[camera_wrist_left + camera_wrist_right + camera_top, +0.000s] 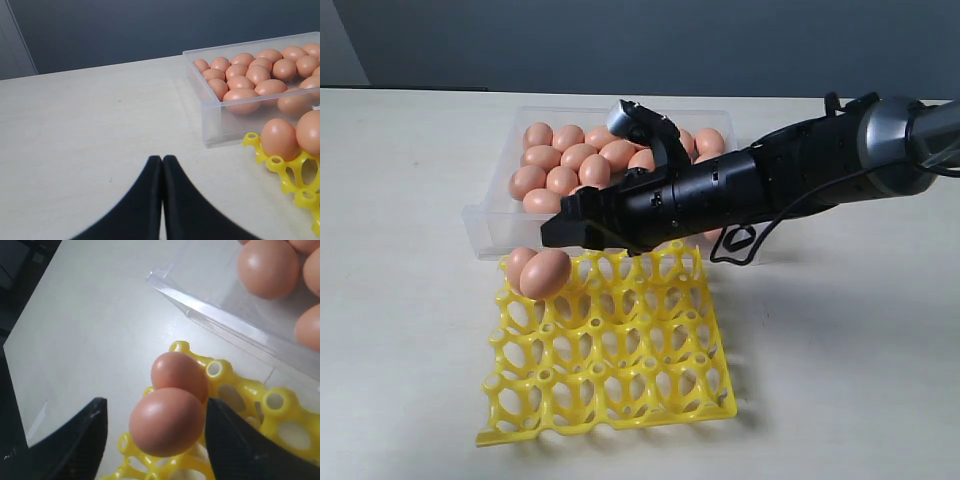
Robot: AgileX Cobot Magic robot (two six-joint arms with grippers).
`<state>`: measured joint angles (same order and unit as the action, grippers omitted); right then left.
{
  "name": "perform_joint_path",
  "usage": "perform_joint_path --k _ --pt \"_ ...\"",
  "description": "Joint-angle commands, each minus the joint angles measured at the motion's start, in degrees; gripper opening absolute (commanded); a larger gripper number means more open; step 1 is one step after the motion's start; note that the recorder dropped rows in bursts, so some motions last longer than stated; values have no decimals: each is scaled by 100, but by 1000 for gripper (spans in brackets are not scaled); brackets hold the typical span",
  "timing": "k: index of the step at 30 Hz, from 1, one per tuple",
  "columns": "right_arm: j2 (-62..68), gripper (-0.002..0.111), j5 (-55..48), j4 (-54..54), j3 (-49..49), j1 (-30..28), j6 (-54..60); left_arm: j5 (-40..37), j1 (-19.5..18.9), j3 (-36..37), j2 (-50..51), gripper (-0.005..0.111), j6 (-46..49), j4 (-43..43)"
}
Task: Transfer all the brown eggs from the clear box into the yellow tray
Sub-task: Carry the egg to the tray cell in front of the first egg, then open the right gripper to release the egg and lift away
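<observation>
Several brown eggs [570,165] lie in the clear box [480,225] at the back. Two more eggs sit side by side in the far-left corner cups of the yellow tray [620,370]. My right gripper [570,232] reaches across, just above and behind that corner. In the right wrist view it is open [155,405] and straddles the nearer egg [167,421]. A clear gap shows on one side, and the other finger is close to the shell. The second egg [177,371] sits just beyond. My left gripper [163,159] is shut and empty, well above bare table left of the box.
The cream tabletop [410,300] surrounds the box and the tray. The tray's back edge nearly meets the box's front wall [212,130]. The right arm's black body and a looped cable [735,243] hang over the box and the tray's back edge.
</observation>
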<state>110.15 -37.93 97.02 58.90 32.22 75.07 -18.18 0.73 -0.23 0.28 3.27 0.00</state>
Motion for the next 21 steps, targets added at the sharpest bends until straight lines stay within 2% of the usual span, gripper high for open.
perform_joint_path --k 1,18,21 --pt "-46 55 -72 132 16 -16 125 60 -23 23 -28 0 -3 0" --pt "130 55 -653 292 60 -6 137 60 -23 23 -28 0 -3 0" --pt "130 46 -1120 292 177 39 137 60 -23 23 -28 0 -3 0"
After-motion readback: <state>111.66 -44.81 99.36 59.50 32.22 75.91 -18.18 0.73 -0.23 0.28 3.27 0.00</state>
